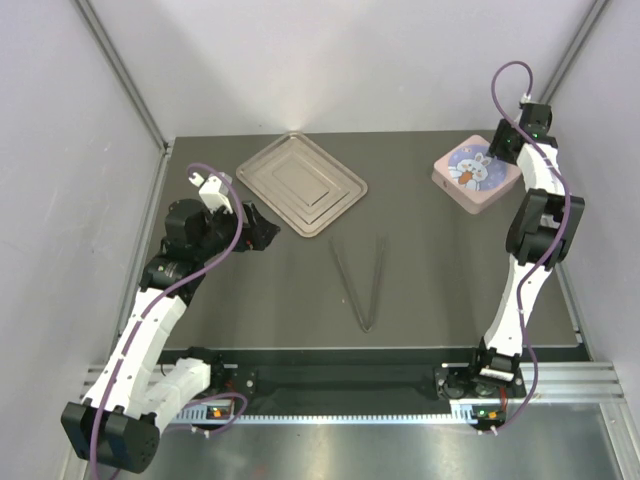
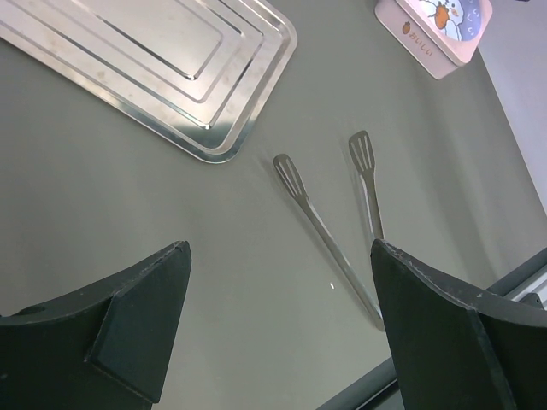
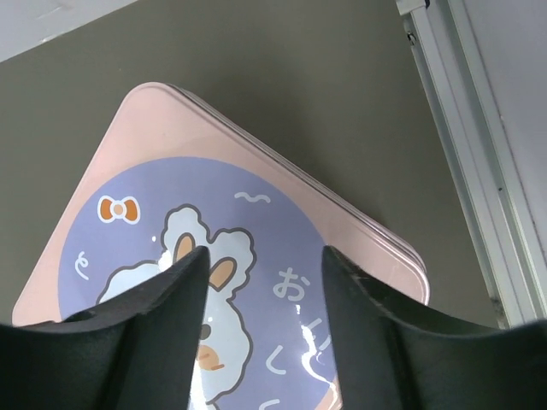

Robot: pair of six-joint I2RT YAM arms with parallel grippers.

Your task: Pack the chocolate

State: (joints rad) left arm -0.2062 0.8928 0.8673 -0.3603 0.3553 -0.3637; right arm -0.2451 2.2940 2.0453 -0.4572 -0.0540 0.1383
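The left gripper (image 2: 280, 253) is hovering over the left part of the dark table (image 1: 430, 270), just beside the near-left edge of the metal tray (image 1: 345, 180); its jaws are standing wide apart and are holding nothing, and in the left wrist view bare tabletop and part of the tongs are showing between its two dark fingers (image 2: 128, 329). The tray is lying flat at the far side, left of centre, turned so that one corner is pointing toward the near right; its stepped floor is shining under the light. The tongs (image 1: 362, 282) are lying in the middle of the table, near and right of the tray and apart from it; their two arms are meeting at the near end and spreading toward the far side, each ending in a slotted flat tip.

The right gripper (image 3: 265, 256) is reaching to the far right corner, hanging over the pink box (image 1: 476, 172); its jaws are parted, gripping nothing, and whether its fingers (image 3: 145, 329) are touching the lid cannot be told. The box is sitting with its lid on, showing a purple disc with a white rabbit, an orange bow and pale lettering; it is resting near the table's right edge, well apart from the tongs.

Where the chocolate is lying cannot be told from these views.
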